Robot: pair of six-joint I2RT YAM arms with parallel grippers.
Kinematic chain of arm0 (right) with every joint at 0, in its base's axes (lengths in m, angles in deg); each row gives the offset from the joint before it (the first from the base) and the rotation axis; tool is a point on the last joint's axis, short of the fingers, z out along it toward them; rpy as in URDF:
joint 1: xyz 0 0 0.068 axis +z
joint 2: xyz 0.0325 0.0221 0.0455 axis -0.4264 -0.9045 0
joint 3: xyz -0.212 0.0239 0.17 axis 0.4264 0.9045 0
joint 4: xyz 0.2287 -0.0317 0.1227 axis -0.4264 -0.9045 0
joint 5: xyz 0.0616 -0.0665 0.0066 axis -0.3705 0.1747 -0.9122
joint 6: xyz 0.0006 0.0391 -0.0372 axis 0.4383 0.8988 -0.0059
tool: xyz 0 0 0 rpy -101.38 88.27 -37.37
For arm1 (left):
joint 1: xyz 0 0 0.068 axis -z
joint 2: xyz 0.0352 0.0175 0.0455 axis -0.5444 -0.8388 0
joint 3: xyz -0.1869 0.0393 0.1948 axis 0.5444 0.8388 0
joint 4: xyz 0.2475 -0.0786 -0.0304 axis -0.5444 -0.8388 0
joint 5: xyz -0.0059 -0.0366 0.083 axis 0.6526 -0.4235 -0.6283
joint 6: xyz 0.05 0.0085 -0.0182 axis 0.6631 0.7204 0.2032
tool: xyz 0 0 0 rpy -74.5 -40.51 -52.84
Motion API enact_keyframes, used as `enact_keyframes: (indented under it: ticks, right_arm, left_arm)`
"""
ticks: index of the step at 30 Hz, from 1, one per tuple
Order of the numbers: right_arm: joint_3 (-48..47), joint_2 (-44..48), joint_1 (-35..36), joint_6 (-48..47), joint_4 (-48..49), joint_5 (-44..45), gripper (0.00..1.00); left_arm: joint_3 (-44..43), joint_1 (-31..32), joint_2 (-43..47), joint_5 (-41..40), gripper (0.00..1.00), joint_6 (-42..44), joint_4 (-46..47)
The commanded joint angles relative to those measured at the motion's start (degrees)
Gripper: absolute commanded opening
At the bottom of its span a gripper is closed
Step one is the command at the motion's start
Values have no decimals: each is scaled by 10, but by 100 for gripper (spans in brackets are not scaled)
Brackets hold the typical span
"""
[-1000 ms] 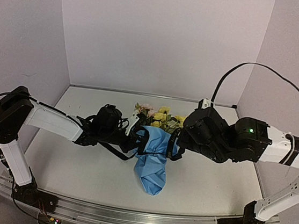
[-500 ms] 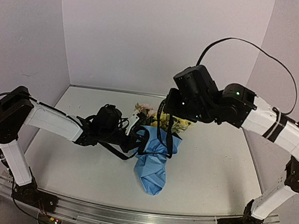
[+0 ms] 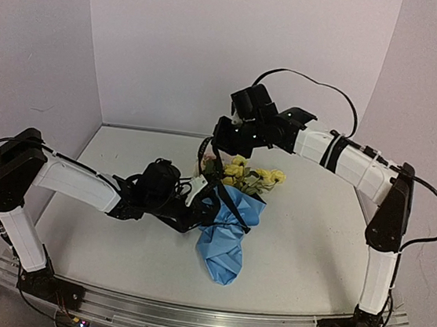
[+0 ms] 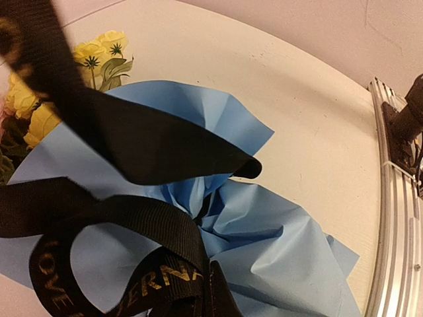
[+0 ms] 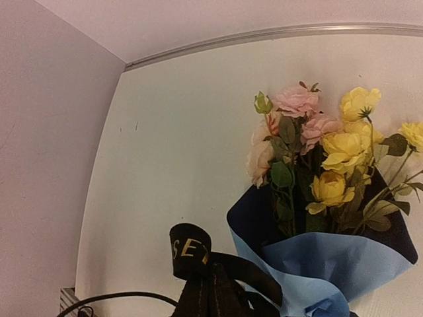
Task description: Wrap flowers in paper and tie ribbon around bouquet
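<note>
Although the desk (image 3: 326, 255) keeps the bouquet (image 3: 224, 239) at centre, the right claw (image 3: 213, 143) has climbed from three o'clock to twelve above the flowers (image 3: 253, 174); it and the left claw (image 3: 195, 207) pinch the ribbon (image 4: 145, 142), likely cinching the tie.

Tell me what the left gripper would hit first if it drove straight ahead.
Most likely the paper at its cinched waist, just past the ribbon the left gripper pinches; depth is unclear.
</note>
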Motion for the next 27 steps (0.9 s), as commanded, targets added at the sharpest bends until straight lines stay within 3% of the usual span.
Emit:
enact_keyframes:
  ticks: [1, 10, 16, 27]
  right_arm:
    - [-80, -46, -1, -40, 29, -94, 0]
    - [-119, -102, -3, -82, 26, -192, 2]
    - [-101, -118, -2, -88, 25, -201, 5]
    - [-13, -42, -3, -114, 17, -157, 46]
  left_arm:
    - [-5, 17, 31, -29, 0, 59, 2]
    - [7, 53, 44, -78, 0, 119, 10]
    - [21, 61, 52, -89, 1, 134, 33]
    - [16, 61, 30, -128, 0, 132, 49]
